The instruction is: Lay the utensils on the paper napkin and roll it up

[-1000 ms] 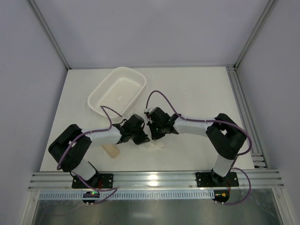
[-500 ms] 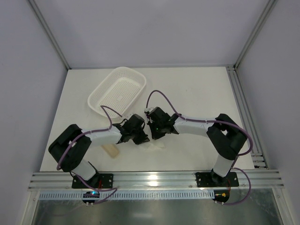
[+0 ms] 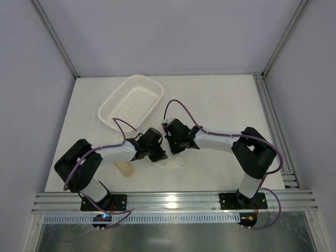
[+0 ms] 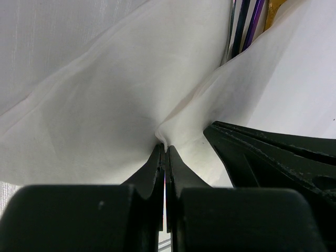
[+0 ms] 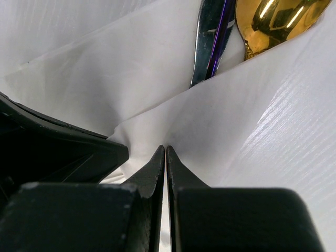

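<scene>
The left pincer [image 4: 166, 149] and right pincer [image 5: 164, 150] are holding still, each pinching the napkin [image 4: 105, 105] over the utensils [image 5: 212, 37]; next likely needing matched, even turning

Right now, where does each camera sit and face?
Top external: above and behind, looking down on the table; left arm and right arm whole.
Left wrist: looks along the shut left end effector, pinching the paper napkin.
Right wrist: looks along the shut right end effector toward the gold spoon.
Wrist views share the paper napkin and purple fork.
</scene>
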Robot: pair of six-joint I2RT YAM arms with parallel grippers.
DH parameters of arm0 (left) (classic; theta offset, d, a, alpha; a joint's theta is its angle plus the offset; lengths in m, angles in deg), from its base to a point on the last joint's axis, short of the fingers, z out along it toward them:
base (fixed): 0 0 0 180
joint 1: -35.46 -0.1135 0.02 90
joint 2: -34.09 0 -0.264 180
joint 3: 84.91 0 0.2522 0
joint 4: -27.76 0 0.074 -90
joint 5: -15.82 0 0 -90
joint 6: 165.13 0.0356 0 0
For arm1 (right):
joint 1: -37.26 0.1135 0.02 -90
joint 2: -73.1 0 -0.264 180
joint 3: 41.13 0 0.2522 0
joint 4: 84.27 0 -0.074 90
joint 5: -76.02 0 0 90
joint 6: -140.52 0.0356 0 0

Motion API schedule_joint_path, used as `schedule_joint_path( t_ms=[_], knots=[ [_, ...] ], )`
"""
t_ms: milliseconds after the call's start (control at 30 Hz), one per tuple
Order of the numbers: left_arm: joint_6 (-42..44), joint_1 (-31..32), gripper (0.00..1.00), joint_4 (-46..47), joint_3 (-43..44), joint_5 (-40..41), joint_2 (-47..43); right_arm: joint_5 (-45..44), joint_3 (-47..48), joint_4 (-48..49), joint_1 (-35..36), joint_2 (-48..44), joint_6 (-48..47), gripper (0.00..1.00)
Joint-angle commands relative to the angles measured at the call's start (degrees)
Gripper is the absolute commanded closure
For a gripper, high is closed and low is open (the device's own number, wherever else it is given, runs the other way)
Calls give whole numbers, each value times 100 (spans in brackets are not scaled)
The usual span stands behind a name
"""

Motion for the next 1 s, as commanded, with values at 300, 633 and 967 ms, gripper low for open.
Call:
schedule_joint_path(
  t_ms=[300, 633, 967],
  knots=[
    [155, 47, 100, -987, 176, 456, -66, -153, -150, -30, 5, 92, 12, 96],
    [128, 56, 100, -987, 159, 473, -57, -144, 298, -276, 23, -137, -41, 96],
    [146, 64, 100, -1022, 141, 491, -119, 383, 184, 119, 23, -14, 135, 96]
  ],
)
